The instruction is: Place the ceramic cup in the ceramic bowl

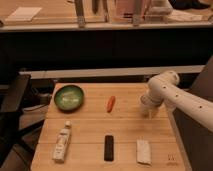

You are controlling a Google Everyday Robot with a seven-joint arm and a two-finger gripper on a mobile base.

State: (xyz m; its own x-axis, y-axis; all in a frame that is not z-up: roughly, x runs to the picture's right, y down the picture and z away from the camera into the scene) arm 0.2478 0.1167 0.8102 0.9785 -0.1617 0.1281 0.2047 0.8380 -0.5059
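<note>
The green ceramic bowl (69,97) sits at the back left of the wooden table (90,127). On the table's right side, my white arm bends down from the right, and the gripper (146,111) points down at the tabletop. The ceramic cup (145,106) shows only as a small pale shape merged with the gripper's lower end. I cannot tell whether the gripper touches or holds it. The bowl lies far to the left of the gripper, and nothing is in it.
An orange carrot (111,103) lies between bowl and gripper. Along the front stand a white labelled bottle (62,143), a black bar (108,147) and a white packet (143,151). A dark chair (12,100) stands left of the table, and a counter runs behind.
</note>
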